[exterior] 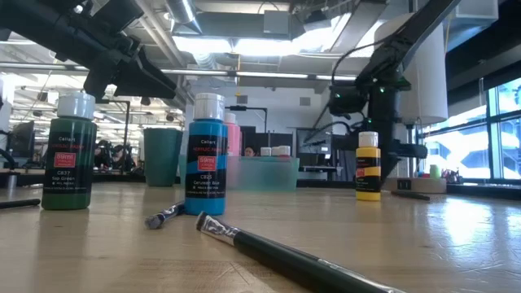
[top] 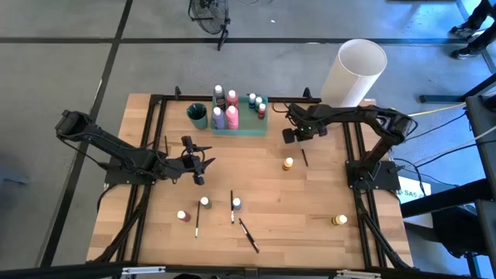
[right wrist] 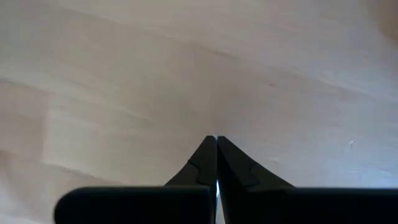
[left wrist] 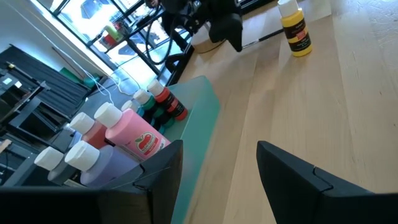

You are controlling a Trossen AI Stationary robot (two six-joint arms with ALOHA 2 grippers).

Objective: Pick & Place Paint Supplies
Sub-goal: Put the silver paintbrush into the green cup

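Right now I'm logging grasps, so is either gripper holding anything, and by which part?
A paintbrush is held. The right gripper is shut on it; the left gripper is open and empty.

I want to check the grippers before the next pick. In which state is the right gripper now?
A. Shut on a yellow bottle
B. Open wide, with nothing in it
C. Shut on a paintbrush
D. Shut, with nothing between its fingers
C: in the high view the right gripper has its two fingers shut on a paintbrush, with its dark handle sticking out.

A green tray point(top: 246, 130), teal cup point(top: 198, 115) and white cylinder point(top: 353, 71) stand at the table's point(top: 310, 203) far edge.
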